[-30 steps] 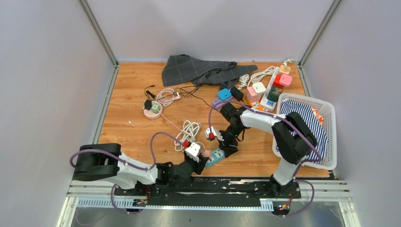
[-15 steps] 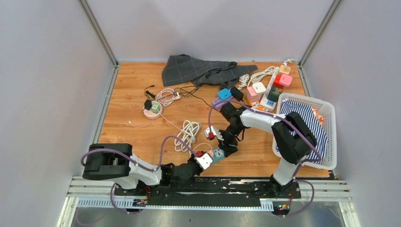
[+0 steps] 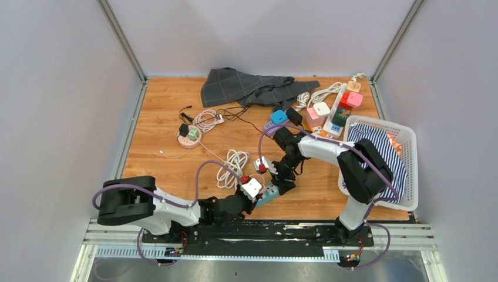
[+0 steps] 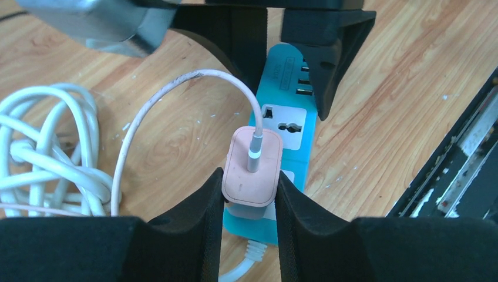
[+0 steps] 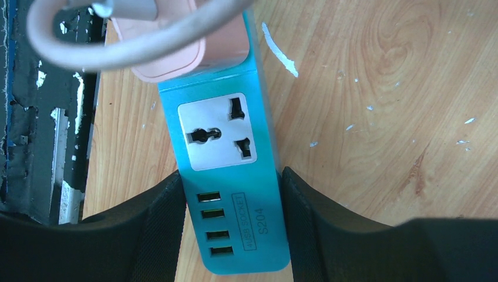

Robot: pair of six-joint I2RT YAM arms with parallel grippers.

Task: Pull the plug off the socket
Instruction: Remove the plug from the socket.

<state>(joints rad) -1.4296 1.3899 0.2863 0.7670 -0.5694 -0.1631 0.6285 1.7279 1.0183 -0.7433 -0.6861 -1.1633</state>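
A teal power strip (image 4: 288, 147) with mains outlets and USB ports lies on the wooden table near the front edge; it also shows in the top view (image 3: 269, 193) and right wrist view (image 5: 235, 170). A pink plug (image 4: 252, 166) with a white cable stands in its near outlet, also visible in the right wrist view (image 5: 194, 44). My left gripper (image 4: 249, 197) is shut on the pink plug, one finger on each side. My right gripper (image 5: 234, 226) is shut on the strip's USB end, pinning it to the table.
A coiled white cable (image 4: 47, 153) lies left of the strip. Other sockets and adapters (image 3: 329, 111), a grey cloth (image 3: 246, 87) and a round pink socket (image 3: 189, 136) sit further back. A white basket (image 3: 411, 170) with striped cloth stands at right. The table's metal front rail (image 4: 464, 158) is close by.
My left gripper has shifted and turned slightly, staying shut on the pink plug. The right arm has not moved.
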